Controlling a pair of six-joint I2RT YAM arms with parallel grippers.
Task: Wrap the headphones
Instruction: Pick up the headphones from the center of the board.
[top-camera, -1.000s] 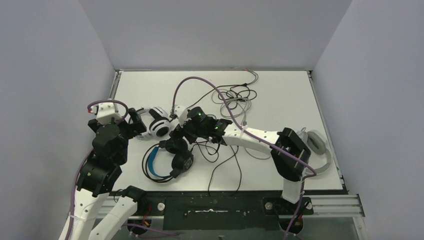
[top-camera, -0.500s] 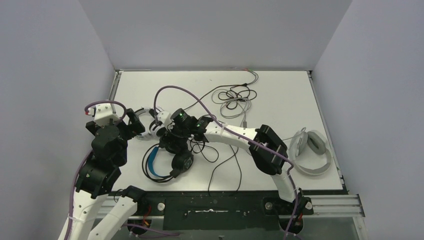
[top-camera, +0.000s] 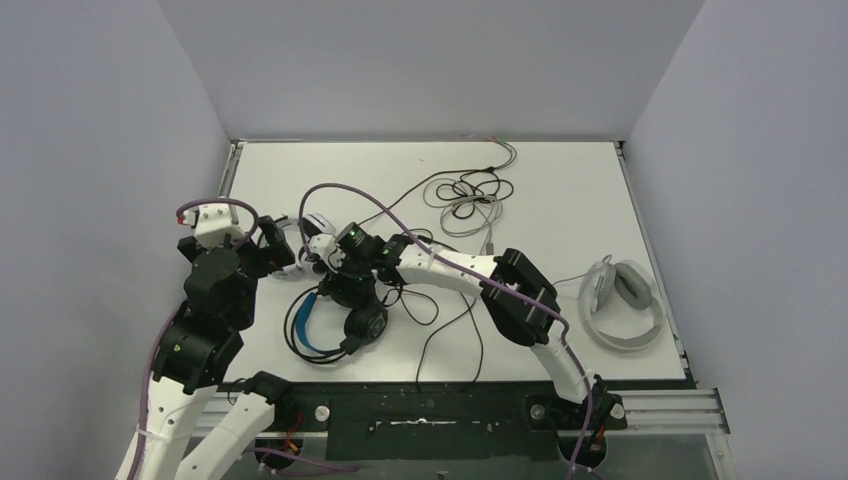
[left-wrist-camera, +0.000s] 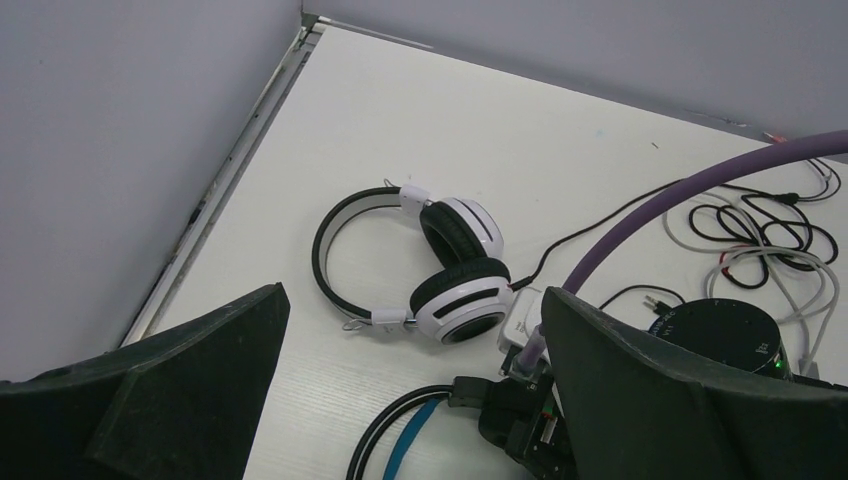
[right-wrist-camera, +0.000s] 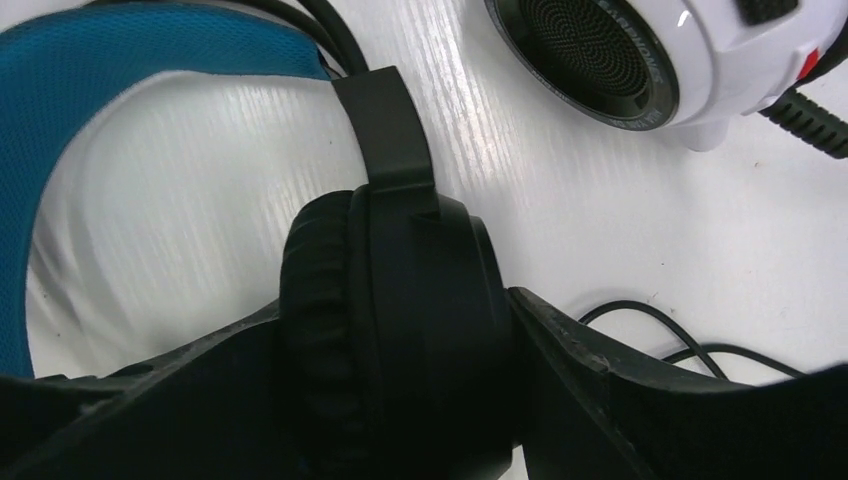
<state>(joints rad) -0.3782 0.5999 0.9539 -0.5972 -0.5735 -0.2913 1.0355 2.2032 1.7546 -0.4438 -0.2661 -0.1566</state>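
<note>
Right arm (top-camera: 470, 275) swings left across the table (top-camera: 560, 190) — its elbow is now off the grey headset (top-camera: 625, 305), which shows whole. Right pincer (right-wrist-camera: 395, 330) moves from beside the white headset (left-wrist-camera: 455, 290) down over the black headset's ear cup (right-wrist-camera: 400, 250); the jaws narrow — one each side of it.

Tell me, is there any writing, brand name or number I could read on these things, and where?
White headset: small letters run round the dark ring of its ear cup, too blurred to read for sure.
Elsewhere: no word, number or sign that can be read.
</note>
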